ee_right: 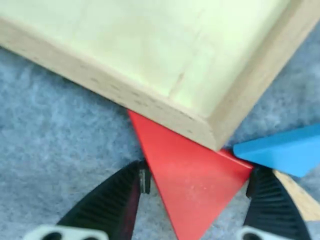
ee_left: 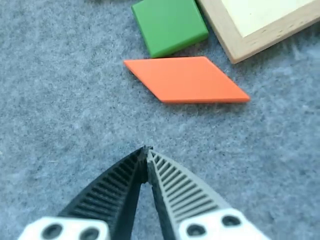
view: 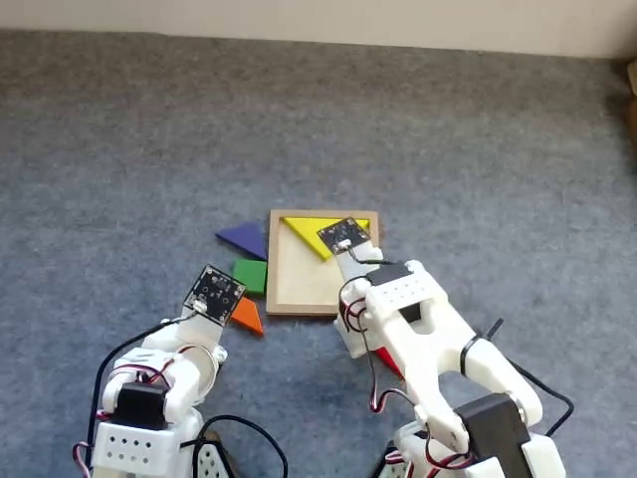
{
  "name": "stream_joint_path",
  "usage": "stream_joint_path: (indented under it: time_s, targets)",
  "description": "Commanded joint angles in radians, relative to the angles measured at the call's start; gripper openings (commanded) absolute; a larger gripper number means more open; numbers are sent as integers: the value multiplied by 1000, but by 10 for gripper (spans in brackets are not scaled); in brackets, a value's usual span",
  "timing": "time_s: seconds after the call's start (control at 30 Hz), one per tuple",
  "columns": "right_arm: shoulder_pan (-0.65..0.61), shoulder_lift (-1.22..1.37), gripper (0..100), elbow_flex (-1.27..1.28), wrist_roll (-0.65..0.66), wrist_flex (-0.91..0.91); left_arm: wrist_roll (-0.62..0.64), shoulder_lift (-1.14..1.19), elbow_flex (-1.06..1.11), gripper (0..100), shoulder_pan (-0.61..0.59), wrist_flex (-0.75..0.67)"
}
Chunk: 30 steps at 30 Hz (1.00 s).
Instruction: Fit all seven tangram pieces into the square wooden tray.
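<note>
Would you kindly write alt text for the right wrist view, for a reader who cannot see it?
The right end effector stands open astride a red triangle lying on grey carpet, close against a corner of the wooden tray. A blue piece lies just beside that corner.

The table is covered throughout with a grey-blue, short-piled carpet, and its fuzzy fibres are seen close up in both wrist views. Along the far side it is bordered by a pale, off-white wall. A brownish object is cut off at the high view's right edge. Soft, even light is cast.
</note>
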Motion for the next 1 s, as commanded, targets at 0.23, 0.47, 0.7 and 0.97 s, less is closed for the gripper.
stream_joint_path:
  time_s: [0.23,0.47,0.7,0.97]
  targets:
    - [-13,-116,289,10,204,-31,-6,-27,19,5,-5,3]
    - [-13,-114,289,13,287,-30,-6,-27,19,5,-5,3]
    - [-12,-114,289,47,282,19,-6,-27,19,5,-5,3]
    - [-8,-116,288,77,282,19,-6,-27,19,5,-5,3]
